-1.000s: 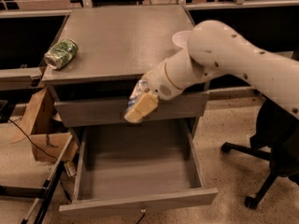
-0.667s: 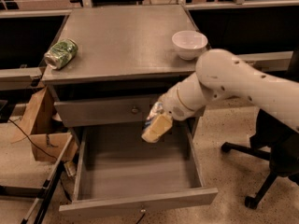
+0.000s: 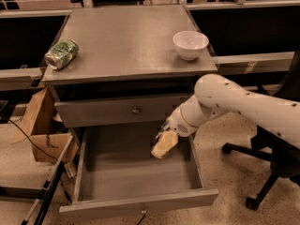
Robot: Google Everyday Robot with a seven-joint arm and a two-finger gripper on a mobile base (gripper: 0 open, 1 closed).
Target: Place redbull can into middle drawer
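A: Where's the can [image 3: 162, 149]?
B: It's lying on the left side of the cabinet top, with my end effector [image 3: 167, 139] over the open drawer [image 3: 122, 179]. I'm judging it light, slick, dentable, so a gentle mid-body hold suits.

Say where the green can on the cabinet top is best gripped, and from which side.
Take the green can across the middle of its body, coming down from above. It lies on its side near the left edge of the cabinet top, so its curved wall faces up and its ends point sideways. The gripper hangs over the open middle drawer, well away from it.
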